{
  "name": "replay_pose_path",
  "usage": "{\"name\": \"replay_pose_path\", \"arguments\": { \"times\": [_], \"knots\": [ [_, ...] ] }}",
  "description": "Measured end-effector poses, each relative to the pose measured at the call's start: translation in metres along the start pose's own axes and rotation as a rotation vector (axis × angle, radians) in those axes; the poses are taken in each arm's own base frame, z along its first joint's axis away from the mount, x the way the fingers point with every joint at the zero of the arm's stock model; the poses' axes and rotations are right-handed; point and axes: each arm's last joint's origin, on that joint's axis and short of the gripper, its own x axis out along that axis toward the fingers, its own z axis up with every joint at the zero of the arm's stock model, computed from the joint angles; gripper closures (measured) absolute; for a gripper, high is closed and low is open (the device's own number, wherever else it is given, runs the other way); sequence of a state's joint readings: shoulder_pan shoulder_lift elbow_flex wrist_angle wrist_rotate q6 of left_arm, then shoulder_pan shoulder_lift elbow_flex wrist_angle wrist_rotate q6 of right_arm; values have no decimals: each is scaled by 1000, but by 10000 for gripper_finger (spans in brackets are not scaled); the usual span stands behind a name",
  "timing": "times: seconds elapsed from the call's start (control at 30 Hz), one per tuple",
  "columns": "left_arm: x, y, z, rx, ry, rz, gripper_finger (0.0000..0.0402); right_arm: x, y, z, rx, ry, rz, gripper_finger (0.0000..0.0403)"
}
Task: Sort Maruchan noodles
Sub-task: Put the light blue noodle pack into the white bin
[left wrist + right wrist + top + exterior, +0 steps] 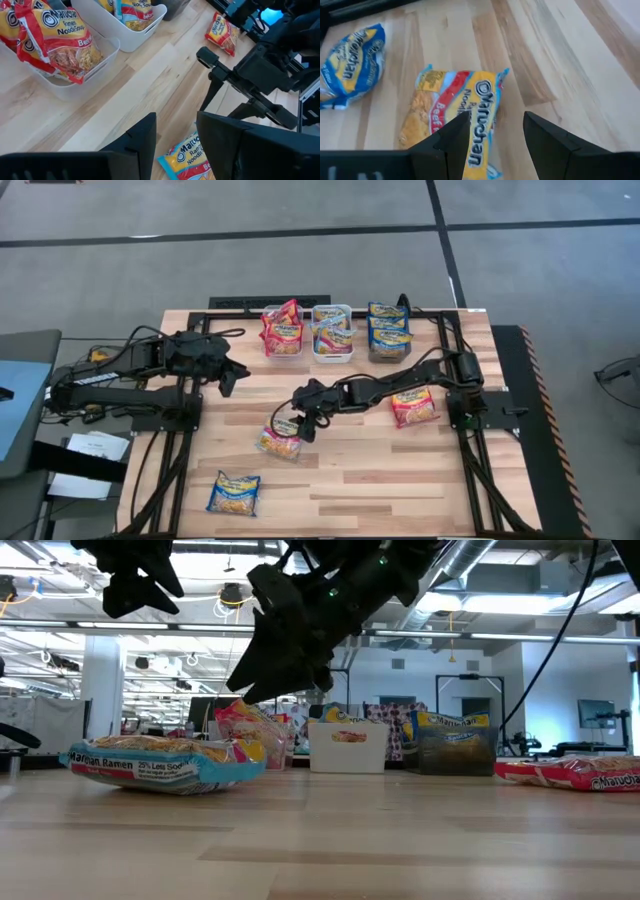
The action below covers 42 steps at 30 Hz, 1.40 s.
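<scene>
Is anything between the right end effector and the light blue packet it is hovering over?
Nothing visible. The right end effector hangs open directly above the light blue packet, with only air between its fingers and the wrapper. The blue packet lies apart on the table, toward the front left.

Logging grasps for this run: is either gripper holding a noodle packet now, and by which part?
Nothing is held. The right gripper hangs open over the light blue packet; the left gripper is open and empty.
</scene>
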State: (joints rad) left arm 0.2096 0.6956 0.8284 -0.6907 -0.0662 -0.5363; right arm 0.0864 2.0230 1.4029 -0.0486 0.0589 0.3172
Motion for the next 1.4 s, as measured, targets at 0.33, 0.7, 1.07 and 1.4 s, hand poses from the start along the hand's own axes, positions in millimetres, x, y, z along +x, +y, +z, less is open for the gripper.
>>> {"name": "replay_pose_path", "arguments": {
  "times": [0.33, 0.7, 1.07, 1.4],
  "knots": [
    [0, 0, 0, -3, 2, 3, 274, 26, 3, -22, 11, 33, -7, 195],
    [5, 0, -1, -1, 25, 16, 274, 32, 3, -24, 64, 27, 10, 195],
    [6, 0, -1, -6, 35, 19, 274, 43, 3, -40, 96, 90, 17, 197],
    [6, 0, -1, -5, 38, 20, 274, 42, 1, -43, 135, 133, -2, 337]
  ]
}}
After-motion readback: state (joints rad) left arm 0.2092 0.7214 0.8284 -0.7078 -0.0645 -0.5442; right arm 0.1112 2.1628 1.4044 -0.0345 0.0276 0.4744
